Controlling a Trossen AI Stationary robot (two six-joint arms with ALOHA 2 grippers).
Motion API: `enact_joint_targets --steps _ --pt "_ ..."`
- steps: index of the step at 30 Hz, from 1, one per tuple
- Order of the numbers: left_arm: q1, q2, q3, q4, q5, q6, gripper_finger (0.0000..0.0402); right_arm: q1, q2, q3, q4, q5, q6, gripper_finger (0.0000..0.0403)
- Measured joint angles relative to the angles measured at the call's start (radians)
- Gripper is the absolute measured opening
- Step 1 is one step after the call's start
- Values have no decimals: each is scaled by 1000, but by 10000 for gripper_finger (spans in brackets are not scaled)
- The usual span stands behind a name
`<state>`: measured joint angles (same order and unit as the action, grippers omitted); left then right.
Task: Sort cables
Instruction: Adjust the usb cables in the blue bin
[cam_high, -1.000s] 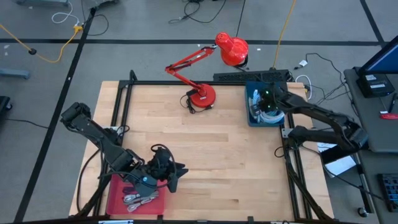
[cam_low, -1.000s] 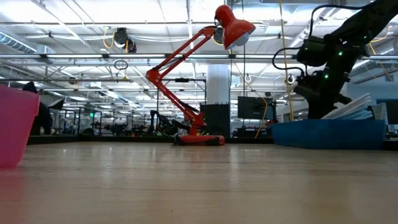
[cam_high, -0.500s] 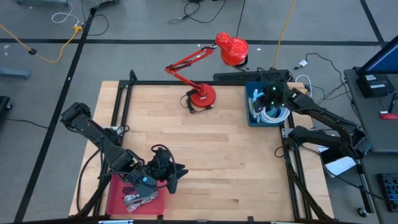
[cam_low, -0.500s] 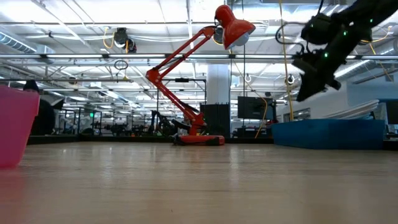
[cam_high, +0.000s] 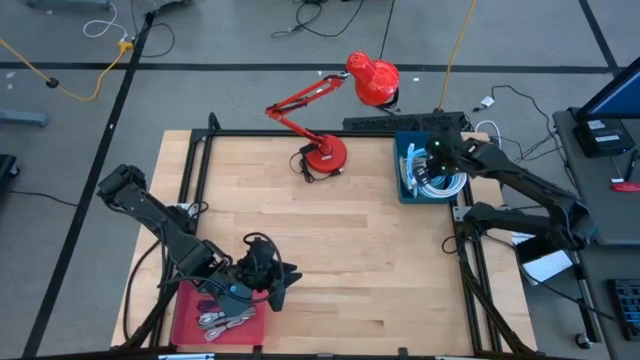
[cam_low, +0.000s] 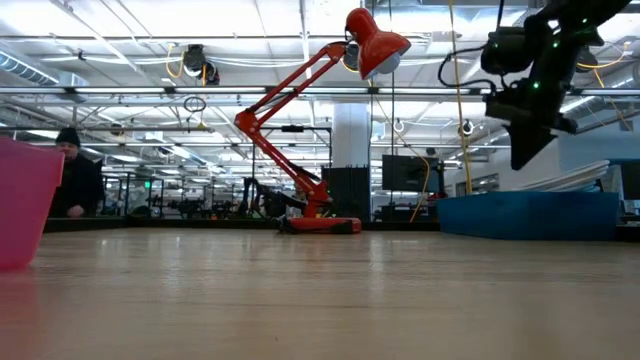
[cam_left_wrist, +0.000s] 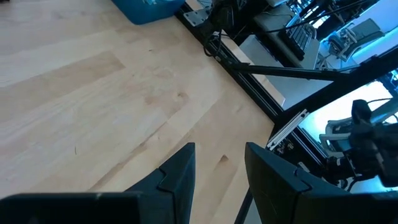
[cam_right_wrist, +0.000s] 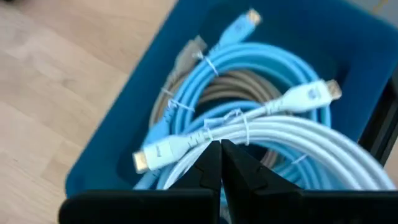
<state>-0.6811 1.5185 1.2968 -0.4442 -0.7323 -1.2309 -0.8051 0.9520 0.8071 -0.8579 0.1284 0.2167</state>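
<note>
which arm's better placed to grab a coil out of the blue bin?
Right. The right gripper hangs directly above the blue bin of coiled cables, fingers shut. The left gripper sits across the table by the red bin.

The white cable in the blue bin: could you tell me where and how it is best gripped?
Probably from above, on the zip-tied strand of the white cable just behind its plug. It lies topmost, across the light-blue coil in the blue bin, and the right gripper hangs above it, fingers shut.
</note>
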Motion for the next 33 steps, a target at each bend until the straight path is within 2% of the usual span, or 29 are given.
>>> enact_joint_targets --steps 8,16,33 --pt "0 0 0 0 3 -9 140 0 65 -15 -12 1 30 0" --pt "-14 0 0 -1 2 -20 140 2 43 -16 -96 37 34 0" --pt "-9 0 0 -2 0 -39 140 2 168 -16 19 59 5 0"
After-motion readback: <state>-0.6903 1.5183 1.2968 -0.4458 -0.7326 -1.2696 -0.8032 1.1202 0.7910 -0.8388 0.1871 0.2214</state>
